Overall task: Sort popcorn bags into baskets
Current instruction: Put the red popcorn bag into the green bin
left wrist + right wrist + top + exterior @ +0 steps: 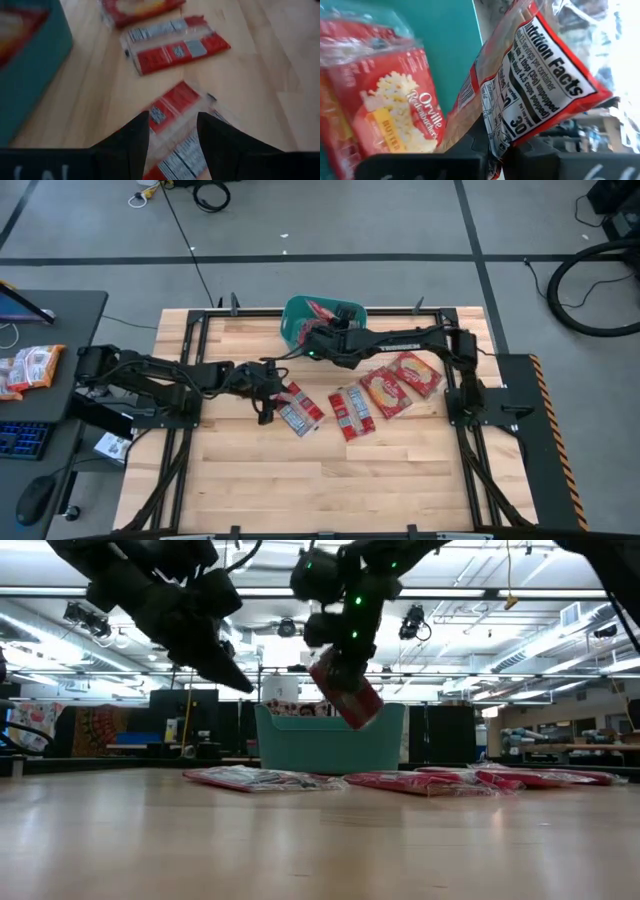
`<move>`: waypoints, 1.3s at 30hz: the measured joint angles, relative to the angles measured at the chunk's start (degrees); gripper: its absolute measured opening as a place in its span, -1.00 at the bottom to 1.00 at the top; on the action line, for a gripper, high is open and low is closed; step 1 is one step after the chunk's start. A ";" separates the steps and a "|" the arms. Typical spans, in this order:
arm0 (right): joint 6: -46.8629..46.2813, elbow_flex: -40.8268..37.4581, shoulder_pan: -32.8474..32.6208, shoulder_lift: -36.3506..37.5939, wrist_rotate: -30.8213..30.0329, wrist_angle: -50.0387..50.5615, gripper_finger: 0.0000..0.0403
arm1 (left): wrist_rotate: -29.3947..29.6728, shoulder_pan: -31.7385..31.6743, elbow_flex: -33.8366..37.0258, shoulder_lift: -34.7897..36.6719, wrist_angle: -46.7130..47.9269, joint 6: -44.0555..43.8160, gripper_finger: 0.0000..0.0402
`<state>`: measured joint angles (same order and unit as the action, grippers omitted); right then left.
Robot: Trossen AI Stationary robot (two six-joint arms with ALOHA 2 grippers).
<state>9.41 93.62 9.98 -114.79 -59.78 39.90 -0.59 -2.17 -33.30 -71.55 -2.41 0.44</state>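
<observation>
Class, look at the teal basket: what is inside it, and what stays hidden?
Inside the teal basket lies at least one red popcorn bag. The right gripper holds another bag at its rim. The arm and walls hide the rest, so no count is possible.

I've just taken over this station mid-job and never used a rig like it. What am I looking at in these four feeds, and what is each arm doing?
It is a robot with two dark arms at a wooden table. The first feed looks straight down, the second looks level across the table top, and the other two sit on each arm's wrist.

The right gripper hangs at the rim of the teal basket, shut on a red popcorn bag held up in the air; its wrist feed shows that bag's nutrition label and another bag already inside the basket.

The left gripper hovers open above a narrow bag, touching nothing.

Another narrow bag and two squarish bags lie flat on the table. A desk to the side holds other packets and a keyboard.
</observation>
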 joint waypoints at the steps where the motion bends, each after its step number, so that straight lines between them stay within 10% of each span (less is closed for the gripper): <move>1: -0.65 0.33 0.07 -0.71 -0.73 0.67 -0.86 | 0.62 0.41 0.00 0.00 0.83 -0.80 -0.16; 12: -5.91 0.55 2.20 -2.12 11.03 5.16 -0.69 | 13.89 6.72 -0.01 0.83 9.39 -7.64 -0.16; 25: -7.42 0.51 0.76 0.30 22.41 5.32 -0.09 | 14.96 8.17 -0.02 0.83 10.04 -10.35 -0.16; 29: -6.42 0.51 1.13 0.99 21.46 7.61 -0.04 | 14.96 8.17 -0.02 0.83 10.15 -10.44 -0.16; 35: -5.20 -0.17 4.01 0.56 38.99 5.00 -0.05 | 14.94 8.17 -0.02 0.83 10.44 -10.61 -0.16; 39: -5.07 -1.81 5.15 0.63 34.97 2.69 -0.07 | 14.71 8.20 -0.02 0.83 10.31 -10.80 -0.16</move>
<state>4.34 91.81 15.13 -114.17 -24.81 42.59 14.12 6.03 -33.32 -70.72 7.90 -10.36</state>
